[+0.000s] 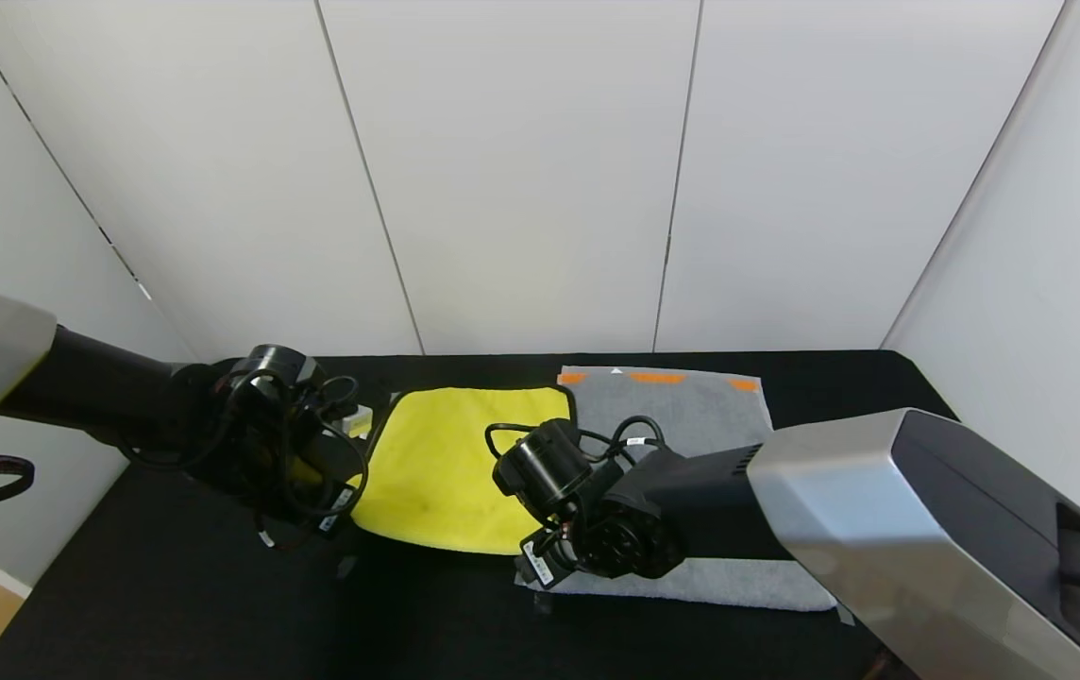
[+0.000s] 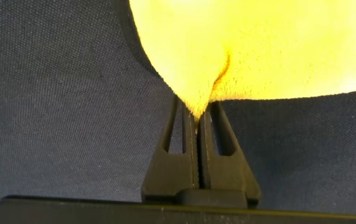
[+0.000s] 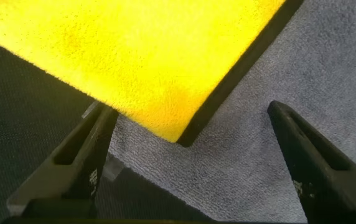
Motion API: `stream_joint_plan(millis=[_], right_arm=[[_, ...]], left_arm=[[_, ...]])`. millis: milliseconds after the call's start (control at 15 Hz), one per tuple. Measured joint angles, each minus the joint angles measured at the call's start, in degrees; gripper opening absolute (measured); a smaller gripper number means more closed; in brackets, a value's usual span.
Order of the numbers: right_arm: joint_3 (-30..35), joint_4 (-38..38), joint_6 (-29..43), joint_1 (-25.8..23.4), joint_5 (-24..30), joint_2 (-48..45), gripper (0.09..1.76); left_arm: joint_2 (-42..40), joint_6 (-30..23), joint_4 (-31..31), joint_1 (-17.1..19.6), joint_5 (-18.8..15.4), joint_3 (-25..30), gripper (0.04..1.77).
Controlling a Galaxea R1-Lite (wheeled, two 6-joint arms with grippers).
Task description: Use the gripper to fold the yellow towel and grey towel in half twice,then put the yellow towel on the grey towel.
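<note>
On the black table (image 1: 172, 586), the left gripper (image 2: 198, 115) at nine o'clock has its fingers pinched tight on the yellow towel's (image 1: 450, 467) edge, while at three o'clock the right gripper (image 3: 190, 149) hangs wide open and empty over that towel's corner overlapping the grey towel (image 1: 691, 416).

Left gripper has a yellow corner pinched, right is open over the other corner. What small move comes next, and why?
Probably close the right gripper on the yellow towel corner lying between its open fingers over the grey towel. The left gripper is already shut on its corner, so both could then lift and fold.
</note>
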Motion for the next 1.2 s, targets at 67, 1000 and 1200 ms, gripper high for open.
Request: stream_joint_plan(millis=[67,1000,1200], right_arm=[[0.0,0.0,0.1,0.1,0.0,0.2,1.53],[-0.2,0.1,1.0,0.2,0.5,-0.1,0.14],[-0.2,0.8,2.8,0.4,3.2,-1.2,0.14]], left_arm=[[0.0,0.0,0.0,0.0,0.0,0.0,0.12],[-0.3,0.1,-0.1,0.1,-0.6,0.7,0.12],[-0.9,0.2,0.1,0.1,-1.0,1.8,0.12]])
